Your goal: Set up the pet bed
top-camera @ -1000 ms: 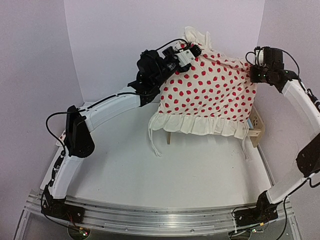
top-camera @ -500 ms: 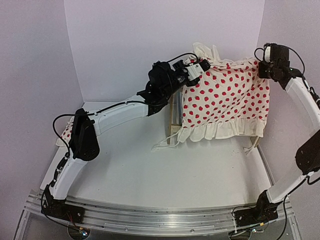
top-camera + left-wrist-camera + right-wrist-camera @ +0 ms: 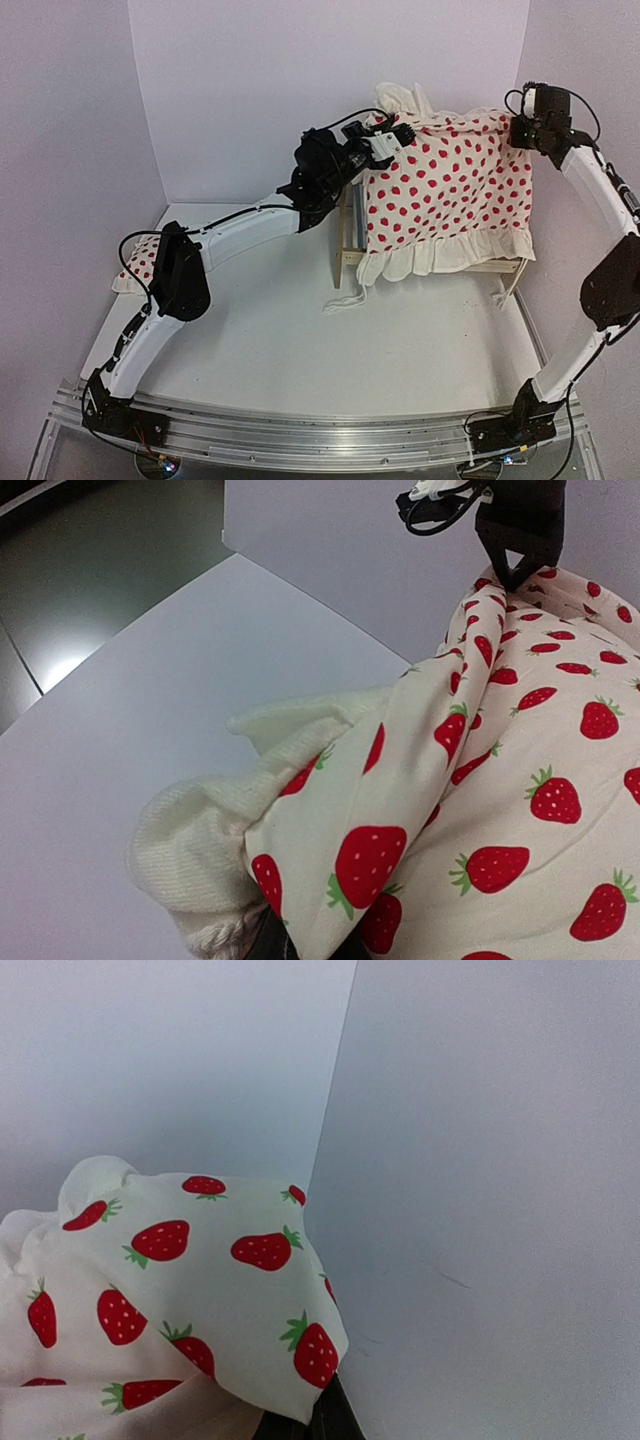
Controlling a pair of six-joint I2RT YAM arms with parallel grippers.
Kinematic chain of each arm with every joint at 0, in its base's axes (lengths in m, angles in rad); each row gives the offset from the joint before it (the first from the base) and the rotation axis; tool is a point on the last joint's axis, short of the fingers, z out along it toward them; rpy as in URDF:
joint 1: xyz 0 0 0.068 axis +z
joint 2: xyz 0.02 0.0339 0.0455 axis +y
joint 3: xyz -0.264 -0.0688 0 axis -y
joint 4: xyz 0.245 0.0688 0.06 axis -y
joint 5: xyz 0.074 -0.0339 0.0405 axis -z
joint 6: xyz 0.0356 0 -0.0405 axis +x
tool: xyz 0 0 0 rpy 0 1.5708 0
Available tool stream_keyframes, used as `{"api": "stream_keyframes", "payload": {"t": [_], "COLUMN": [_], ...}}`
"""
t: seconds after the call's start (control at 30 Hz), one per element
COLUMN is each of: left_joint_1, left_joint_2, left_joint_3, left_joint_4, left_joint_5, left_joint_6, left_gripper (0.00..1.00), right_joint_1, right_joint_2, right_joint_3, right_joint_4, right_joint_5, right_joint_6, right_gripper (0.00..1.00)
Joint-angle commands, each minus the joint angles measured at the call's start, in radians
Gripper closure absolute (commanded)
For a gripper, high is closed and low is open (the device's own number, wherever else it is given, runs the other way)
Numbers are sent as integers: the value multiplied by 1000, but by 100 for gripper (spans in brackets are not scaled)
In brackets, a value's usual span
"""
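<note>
You have nothing readable here: no text, label, brand, number or sign shows on the blanket (image 3: 450, 185) or the pet bed (image 3: 344, 250).

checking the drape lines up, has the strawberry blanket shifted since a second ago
Yes. The blanket has shifted right, toward the right wall; its left edge now uncovers the left end of the pet bed.

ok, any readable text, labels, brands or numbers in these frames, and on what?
None can be read.
The blanket has only a strawberry print, no lettering.
The pet bed shows plain wood where visible.
No legible marking shows on the left arm or the right arm.
</note>
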State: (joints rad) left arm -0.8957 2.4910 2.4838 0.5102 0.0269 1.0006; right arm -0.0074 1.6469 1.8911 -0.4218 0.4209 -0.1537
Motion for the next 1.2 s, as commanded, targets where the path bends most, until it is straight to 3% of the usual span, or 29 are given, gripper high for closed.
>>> {"api": "stream_keyframes", "payload": {"t": [0.0, 0.4, 0.43, 0.5, 0.57, 0.67, 0.77, 0.87, 1.03, 1.17], "left_joint_1": [69, 121, 122, 122, 123, 124, 122, 111, 75, 68], "left_joint_2": [72, 194, 199, 206, 202, 179, 119, 17, -118, -194], "left_joint_3": [75, 99, 96, 86, 66, 28, -55, -153, -213, -159], "left_joint_4": [158, 197, 197, 190, 184, 169, 171, 119, -43, -234], "left_joint_5": [25, 79, 84, 90, 75, 27, -15, -18, -12, 7], "left_joint_6": [86, 179, 192, 225, 252, 262, 253, 203, 114, -66], "left_gripper": [100, 99, 97, 80, 62, 47, 38, 31, 25, 24], "right_joint_1": [-22, -22, -22, -22, -22, -22, -22, -22, -22, -17], "right_joint_2": [80, 173, 181, 209, 243, 299, 350, 364, 320, 227], "right_joint_3": [57, 25, 22, 23, 29, 51, 101, 134, 123, 37], "right_joint_4": [54, 74, 75, 74, 74, 62, -3, -42, -74, -92], "right_joint_5": [-1, 32, 29, 32, 37, 30, 22, 15, -28, -274], "right_joint_6": [65, 83, 89, 103, 116, 118, 123, 125, 106, 96], "right_gripper": [100, 100, 100, 98, 87, 65, 42, 26, 14, 14]}}
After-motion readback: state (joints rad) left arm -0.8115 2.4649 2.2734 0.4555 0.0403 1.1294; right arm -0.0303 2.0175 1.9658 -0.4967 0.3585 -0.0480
